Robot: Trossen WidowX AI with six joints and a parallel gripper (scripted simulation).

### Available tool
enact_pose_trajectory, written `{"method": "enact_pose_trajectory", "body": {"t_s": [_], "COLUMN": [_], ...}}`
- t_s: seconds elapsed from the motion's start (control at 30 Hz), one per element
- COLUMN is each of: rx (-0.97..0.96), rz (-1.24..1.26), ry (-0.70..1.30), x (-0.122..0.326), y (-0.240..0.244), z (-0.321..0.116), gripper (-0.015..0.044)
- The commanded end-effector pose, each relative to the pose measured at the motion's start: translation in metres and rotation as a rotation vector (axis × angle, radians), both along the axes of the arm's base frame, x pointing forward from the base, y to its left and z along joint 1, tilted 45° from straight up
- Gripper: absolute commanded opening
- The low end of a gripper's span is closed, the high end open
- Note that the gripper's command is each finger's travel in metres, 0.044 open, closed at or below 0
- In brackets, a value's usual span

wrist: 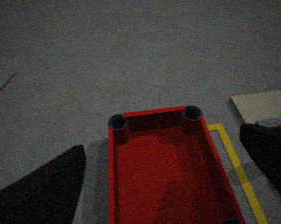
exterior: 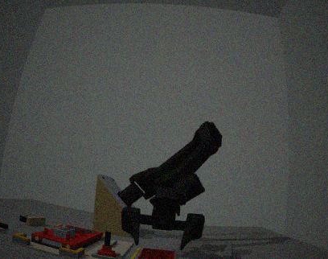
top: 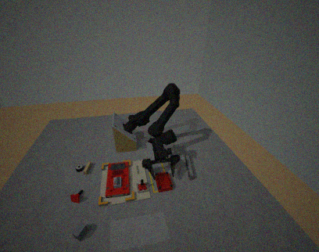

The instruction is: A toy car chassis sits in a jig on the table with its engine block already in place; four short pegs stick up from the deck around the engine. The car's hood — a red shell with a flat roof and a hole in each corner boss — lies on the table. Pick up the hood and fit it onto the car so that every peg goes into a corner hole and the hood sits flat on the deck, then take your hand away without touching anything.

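Note:
The red hood lies on the table right of the jig, beside a yellow line. The wrist view shows raised walls around a recessed red floor and dark round holes in the far corner bosses; its near end is cut off. My gripper is open and empty above the hood, one finger to each side. The red chassis sits in the jig with the grey engine block on it. The pegs are too small to make out.
A small red part with a black post stands between chassis and hood. A wedge-shaped block stands behind the jig. Left lie a black wheel, a tan block and a red part. A grey piece lies in front.

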State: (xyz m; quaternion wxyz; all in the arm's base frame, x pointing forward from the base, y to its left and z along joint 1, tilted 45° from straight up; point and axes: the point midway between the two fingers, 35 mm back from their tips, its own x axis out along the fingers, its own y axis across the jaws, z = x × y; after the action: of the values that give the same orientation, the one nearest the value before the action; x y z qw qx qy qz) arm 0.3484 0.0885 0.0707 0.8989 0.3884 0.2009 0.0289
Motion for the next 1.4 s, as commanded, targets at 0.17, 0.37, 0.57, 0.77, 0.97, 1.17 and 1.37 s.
{"method": "enact_pose_trajectory", "body": {"t_s": [0.17, 0.37, 0.57, 0.77, 0.97, 1.17, 1.37], "rx": [0.002, 0.002, 0.002, 0.002, 0.002, 0.003, 0.003], "rz": [-0.003, -0.003, -0.003, -0.003, -0.003, -0.003, -0.003], "ry": [0.003, 0.002, 0.002, 0.002, 0.002, 0.002, 0.002], "x": [0.000, 0.000, 0.000, 0.001, 0.001, 0.002, 0.002], "y": [0.004, 0.006, 0.008, 0.010, 0.012, 0.014, 0.016], "z": [-0.005, -0.007, -0.008, -0.011, -0.013, -0.015, -0.017], "gripper": [0.0440, 0.0440, 0.0440, 0.0440, 0.0440, 0.0440, 0.0440]}}
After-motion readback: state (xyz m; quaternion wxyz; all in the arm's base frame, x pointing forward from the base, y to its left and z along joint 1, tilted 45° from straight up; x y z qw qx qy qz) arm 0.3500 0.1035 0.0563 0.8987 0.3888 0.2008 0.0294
